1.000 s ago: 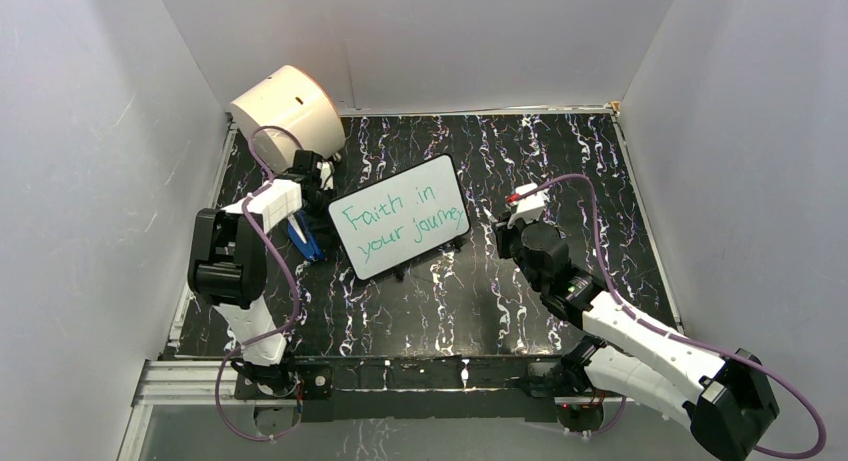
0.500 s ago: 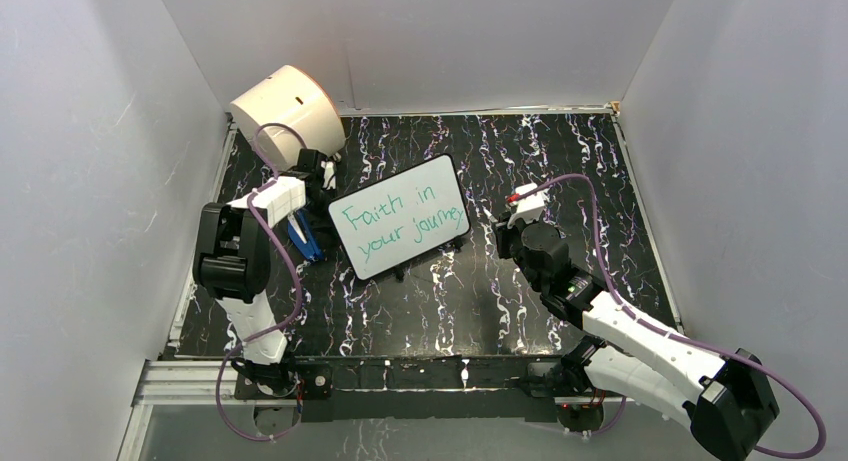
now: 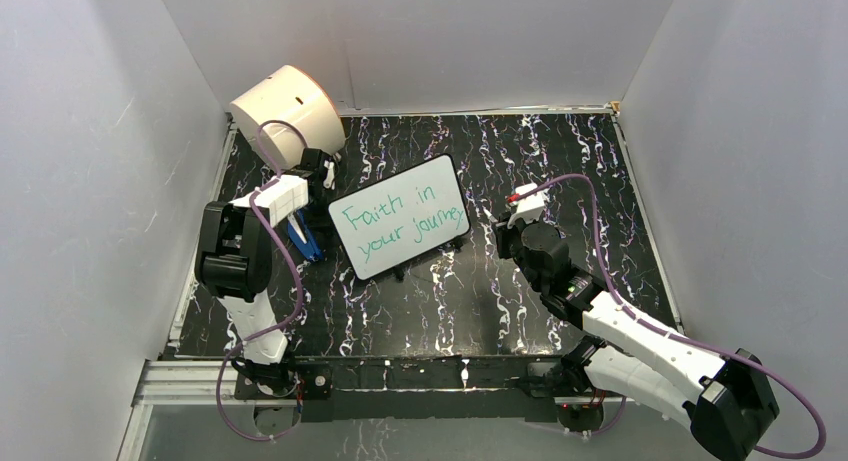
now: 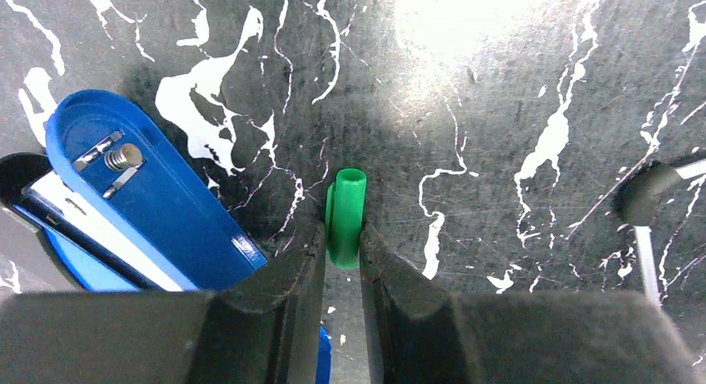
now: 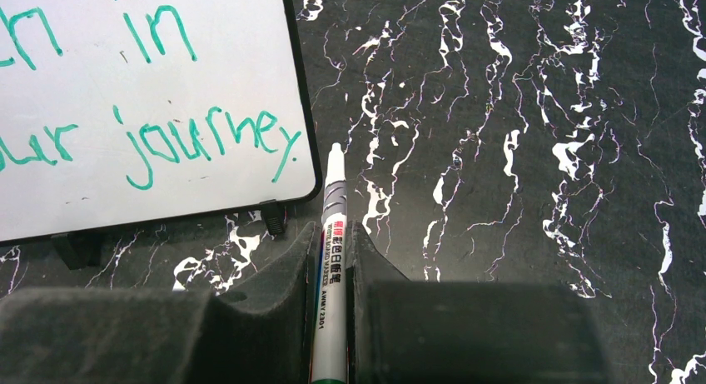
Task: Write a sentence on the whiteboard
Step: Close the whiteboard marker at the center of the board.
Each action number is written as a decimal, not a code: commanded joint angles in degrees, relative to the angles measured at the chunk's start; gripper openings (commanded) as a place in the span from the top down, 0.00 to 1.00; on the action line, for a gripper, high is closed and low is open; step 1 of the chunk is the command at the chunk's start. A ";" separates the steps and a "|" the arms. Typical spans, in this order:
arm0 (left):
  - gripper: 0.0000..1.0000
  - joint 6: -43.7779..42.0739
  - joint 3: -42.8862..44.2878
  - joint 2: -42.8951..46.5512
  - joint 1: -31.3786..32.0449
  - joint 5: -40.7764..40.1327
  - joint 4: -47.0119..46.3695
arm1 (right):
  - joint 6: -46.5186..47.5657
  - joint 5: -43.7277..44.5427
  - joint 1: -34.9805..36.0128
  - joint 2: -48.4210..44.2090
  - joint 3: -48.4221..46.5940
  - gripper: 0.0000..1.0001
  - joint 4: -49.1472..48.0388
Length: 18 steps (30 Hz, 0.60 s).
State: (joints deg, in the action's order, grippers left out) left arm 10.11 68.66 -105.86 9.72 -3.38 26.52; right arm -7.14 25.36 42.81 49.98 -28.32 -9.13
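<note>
Since the sentence (image 3: pixel 400 221) already fills the whiteboard (image 5: pixel 208 51), mid-counter (image 3: pixel 560 161), capping looks next: the marker (image 5: pixel 331 234), gripped in right jaws, points at its near right corner; left jaws pinch green cap (image 4: pixel 345 217) beyond its left edge.

even bright light, overhead glare on the tabletop (image 4: pixel 466 17), left claw (image 4: pixel 341 241) blurred.

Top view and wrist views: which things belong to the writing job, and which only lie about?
Job: black-framed white whiteboard; green handwritten sentence; white marker pen, right hand; green plastic cap, left hand.
Lying about: blue stapler; cream cylindrical drum.
</note>
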 commanded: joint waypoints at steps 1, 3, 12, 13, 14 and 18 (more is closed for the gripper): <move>0.80 -0.88 1.42 0.13 0.04 -2.46 2.48 | 0.57 0.43 -0.16 -1.02 -0.25 1.00 -3.71; 0.79 -0.81 1.39 -0.59 0.04 -1.73 2.54 | 0.55 0.50 -0.18 -1.02 -0.26 1.00 -3.62; 0.82 -1.61 1.69 -2.66 0.08 -1.00 3.24 | 0.46 0.21 -0.13 -0.77 -0.60 1.00 -3.58; 0.84 -1.81 1.80 -2.60 0.12 -0.86 3.45 | 0.46 0.32 -0.17 -0.87 -0.60 1.00 -3.46; 0.86 -1.92 1.84 -2.41 0.13 -0.84 3.59 | 0.50 0.30 -0.18 -1.05 -0.60 1.00 -3.30; 0.99 -2.30 1.35 0.47 0.04 -1.50 3.62 | 0.46 -0.41 -0.18 -1.74 -0.73 1.00 -2.93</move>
State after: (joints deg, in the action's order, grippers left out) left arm 8.62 70.24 -106.89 9.76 -3.86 28.42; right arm -7.14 25.32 42.81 49.87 -28.32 -9.10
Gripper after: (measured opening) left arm 0.102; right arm 0.199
